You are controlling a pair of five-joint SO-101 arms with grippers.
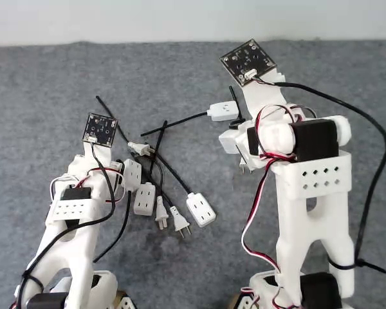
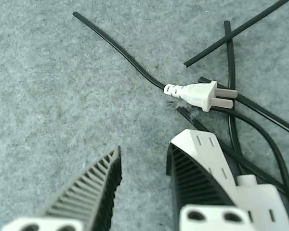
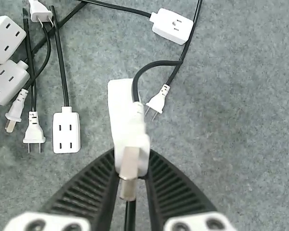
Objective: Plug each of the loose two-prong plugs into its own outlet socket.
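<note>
My right gripper (image 3: 131,156) is shut on a white outlet socket (image 3: 129,125) with a black cord, held above the grey mat; it is the white block (image 1: 230,138) in the high view. A small loose plug (image 3: 156,102) lies just beyond it. My left gripper (image 2: 144,150) stands open, low over the mat. One finger (image 2: 192,183) sits against a white socket (image 2: 207,149). A white two-prong plug (image 2: 197,95) lies just ahead of the jaws, also seen in the high view (image 1: 138,149). Two more plugs (image 1: 161,219) (image 1: 180,225) lie between the arms.
More white sockets lie about: one (image 1: 222,111) at the back, one (image 1: 201,209) in the middle, and two (image 1: 134,174) (image 1: 145,198) beside the left arm. Black cords (image 1: 170,170) cross between them. Bare grey mat (image 1: 45,96) stretches to the far left.
</note>
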